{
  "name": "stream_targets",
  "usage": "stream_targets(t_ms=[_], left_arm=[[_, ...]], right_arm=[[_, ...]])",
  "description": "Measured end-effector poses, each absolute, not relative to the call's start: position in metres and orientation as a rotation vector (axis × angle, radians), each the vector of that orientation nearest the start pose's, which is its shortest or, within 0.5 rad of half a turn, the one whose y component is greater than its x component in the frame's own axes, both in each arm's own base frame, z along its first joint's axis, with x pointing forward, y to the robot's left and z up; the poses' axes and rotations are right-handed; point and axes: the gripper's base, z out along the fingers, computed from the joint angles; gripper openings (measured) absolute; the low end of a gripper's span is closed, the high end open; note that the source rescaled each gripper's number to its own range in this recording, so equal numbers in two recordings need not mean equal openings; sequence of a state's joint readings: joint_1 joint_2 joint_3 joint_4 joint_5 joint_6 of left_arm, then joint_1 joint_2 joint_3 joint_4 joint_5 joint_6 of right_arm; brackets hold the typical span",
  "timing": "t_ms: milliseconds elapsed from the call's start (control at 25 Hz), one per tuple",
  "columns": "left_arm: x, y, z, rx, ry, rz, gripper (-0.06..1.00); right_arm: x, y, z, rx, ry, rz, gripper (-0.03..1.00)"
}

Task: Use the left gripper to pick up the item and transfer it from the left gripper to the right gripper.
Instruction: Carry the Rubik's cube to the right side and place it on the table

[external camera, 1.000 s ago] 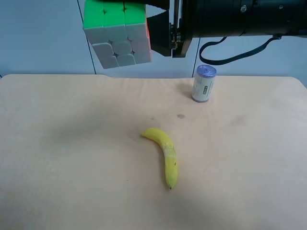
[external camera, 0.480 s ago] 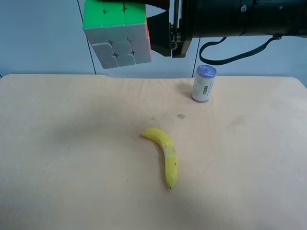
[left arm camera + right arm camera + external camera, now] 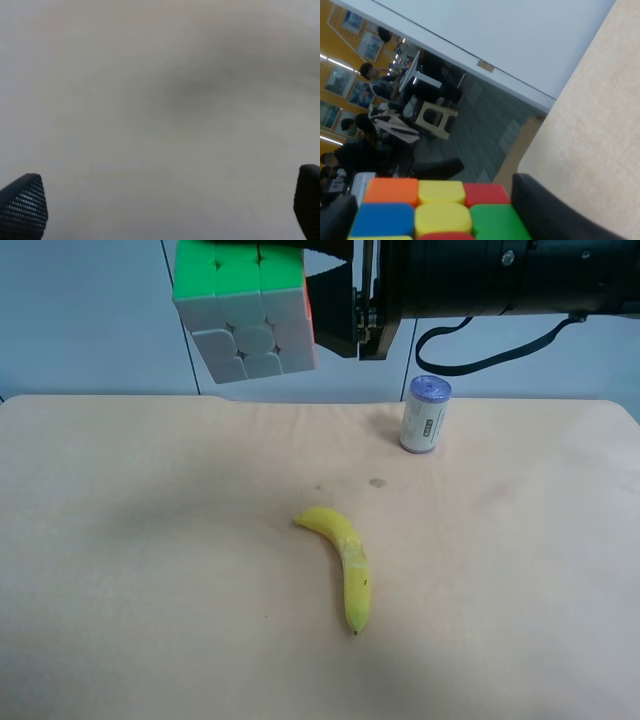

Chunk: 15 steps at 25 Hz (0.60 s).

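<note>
The small puzzle cube with green, white, red, orange, yellow and blue stickers (image 3: 245, 310) hangs in the air above the far left part of the scene, well clear of the pale beige desk (image 3: 150, 590). Its green face points up and its white face toward the camera. The right gripper (image 3: 332, 300), matte black on a long cylindrical black arm (image 3: 500, 280) that reaches in from the right, is pinching the cube from the cube's right side. In the right wrist view a dark finger (image 3: 555, 210) lies against the cube's green and red stickers.

A looped black cable (image 3: 480, 355) sags under the arm. Below it, near the desk's far edge, a white can with a purple lid (image 3: 426, 415) stands upright. A curved yellow banana (image 3: 340, 565) lies mid-desk, well apart from the can. The left and near parts of the desk lie bare.

The left gripper (image 3: 165, 210) is spread wide, with only a blurred grey surface between its tips.
</note>
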<state>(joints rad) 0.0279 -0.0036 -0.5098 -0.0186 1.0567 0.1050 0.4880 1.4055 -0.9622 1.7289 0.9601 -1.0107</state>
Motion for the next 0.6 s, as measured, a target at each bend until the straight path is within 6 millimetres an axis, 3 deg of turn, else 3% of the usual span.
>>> stream_targets(t_ms=[600], left_arm=[[-0.0064,-0.0017,0.2803,0.070,2.026,0.068,1.00]], right_arm=[[0.2192,0.1998,0.3339,-0.488,1.935,1.710,0.00]])
